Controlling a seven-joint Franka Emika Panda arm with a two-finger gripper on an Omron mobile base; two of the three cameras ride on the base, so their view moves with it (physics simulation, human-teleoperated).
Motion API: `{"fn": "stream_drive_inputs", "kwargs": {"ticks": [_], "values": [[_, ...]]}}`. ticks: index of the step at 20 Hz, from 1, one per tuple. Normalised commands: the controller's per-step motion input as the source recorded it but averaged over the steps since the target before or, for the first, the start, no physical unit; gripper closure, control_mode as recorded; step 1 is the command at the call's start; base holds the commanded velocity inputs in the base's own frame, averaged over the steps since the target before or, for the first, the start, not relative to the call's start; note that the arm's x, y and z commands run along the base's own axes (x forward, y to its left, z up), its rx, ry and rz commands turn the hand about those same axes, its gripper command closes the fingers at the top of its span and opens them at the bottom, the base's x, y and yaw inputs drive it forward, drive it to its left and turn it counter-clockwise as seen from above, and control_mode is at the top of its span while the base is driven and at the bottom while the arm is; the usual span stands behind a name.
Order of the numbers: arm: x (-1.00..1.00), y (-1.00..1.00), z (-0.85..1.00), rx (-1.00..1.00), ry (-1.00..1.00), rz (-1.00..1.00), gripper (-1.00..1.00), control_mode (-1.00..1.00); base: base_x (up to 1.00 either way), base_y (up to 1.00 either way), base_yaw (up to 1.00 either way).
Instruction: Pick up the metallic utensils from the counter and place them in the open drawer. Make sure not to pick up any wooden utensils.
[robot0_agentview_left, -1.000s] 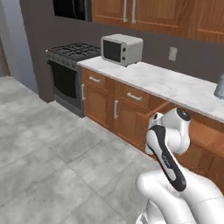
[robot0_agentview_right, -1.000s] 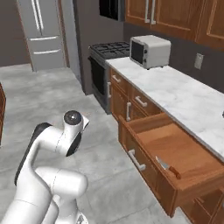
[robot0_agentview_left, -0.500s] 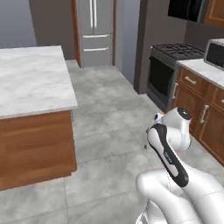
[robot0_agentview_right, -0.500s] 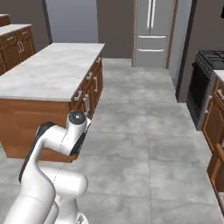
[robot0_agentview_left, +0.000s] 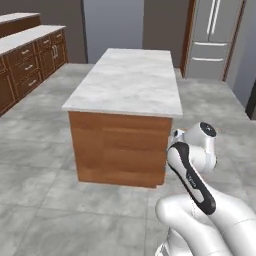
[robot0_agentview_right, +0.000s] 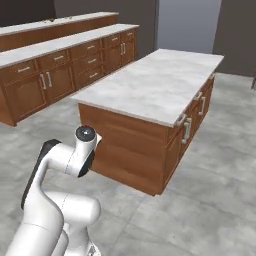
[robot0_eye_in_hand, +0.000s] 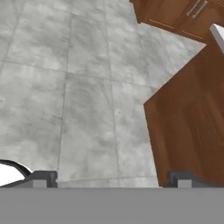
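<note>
counter (robot0_agentview_right: 60, 21): a long raised top is seen along the far wall in the right base view, behind a run of brown cabinets; it is judged to be the bar-height counter of the task. small dark specks lie on it, too small to be told as utensils.
utensils: no metal or wooden utensil can be made out at this range; their place on the counter cannot be told.
open drawer: every drawer front seen here is closed.
gripper (robot0_eye_in_hand: 109, 179): the two dark finger tips stand well apart at the bottom of the hand view, with nothing between them; it is aimed down at the floor.
arm (robot0_agentview_left: 192, 175): folded close over the base, beside the island.
step in hand: the base is judged to be driving in search of the counter. the arm is best kept tucked, the island corner given room, and the base squared to the far counter before any reach.
island (robot0_agentview_left: 127, 80): long rectangular white marble top with grey veins, sharp-edged, over smooth brown wood sides; silver bar handles on one side.
floor (robot0_eye_in_hand: 78, 87): large grey stone-look tiles, matte, thin joints.
fridge (robot0_agentview_left: 212, 37): tall, grey, brushed metal look.
</note>
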Motion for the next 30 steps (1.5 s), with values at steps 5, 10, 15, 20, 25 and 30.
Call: {"fn": "stream_drive_inputs", "kwargs": {"ticks": [5, 10, 15, 20, 25, 30], "values": [[0.0, 0.0, 0.0, 0.0, 0.0, 0.0, -1.0, 1.0, 0.72, 1.0, 0.31], [0.0, 0.0, 0.0, 0.0, 0.0, 0.0, -1.0, 1.0, 1.0, 1.0, 0.04], [0.0, 0.0, 0.0, 0.0, 0.0, 0.0, -1.0, 1.0, 1.0, 1.0, -0.04], [0.0, 0.0, 0.0, 0.0, 0.0, 0.0, -1.0, 1.0, 0.62, 1.0, 0.11], [0.0, 0.0, 0.0, 0.0, 0.0, 0.0, -1.0, 1.0, 0.32, 1.0, 0.35], [0.0, 0.0, 0.0, 0.0, 0.0, 0.0, -1.0, 1.0, 0.37, 1.0, 0.37]]}}
